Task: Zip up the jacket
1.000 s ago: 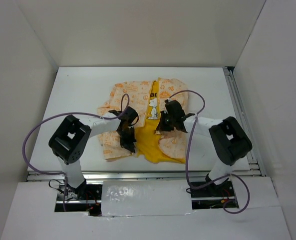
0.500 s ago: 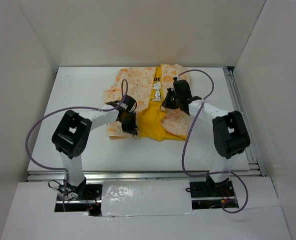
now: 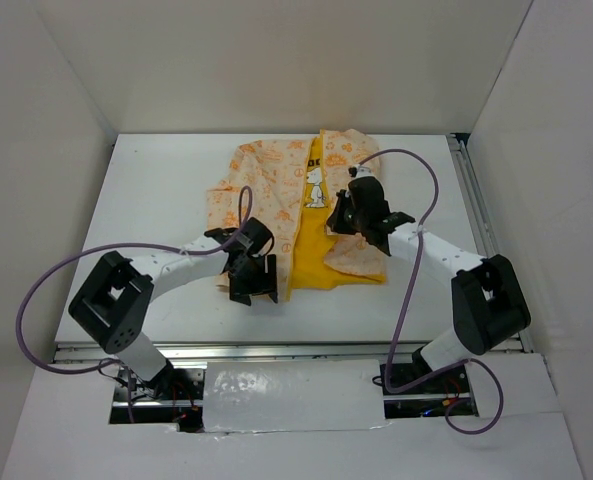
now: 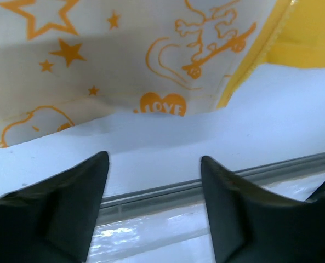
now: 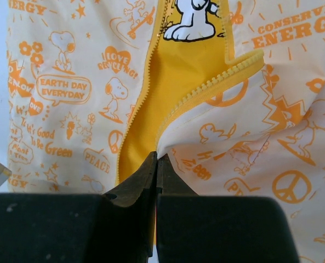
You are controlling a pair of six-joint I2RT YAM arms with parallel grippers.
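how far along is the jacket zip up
Barely started. Done: the jacket lies spread front-up on the table. In hand: the right gripper is shut on one panel's zipper edge; the left gripper hangs open beside the hem, holding nothing. Left: the zipper halves are apart, yellow lining showing, none zipped.

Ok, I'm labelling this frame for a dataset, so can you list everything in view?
jacket: one, cream with orange print, yellow lining and zip, unzipped, far middle of the table.
table: one, white, under the jacket.
cables: two, purple, one looping on each side.
arms: two, white and black, at the near edge.
left end effector: one, black, open and empty, just short of the jacket's near hem.
right end effector: one, black, shut on the jacket's front edge.
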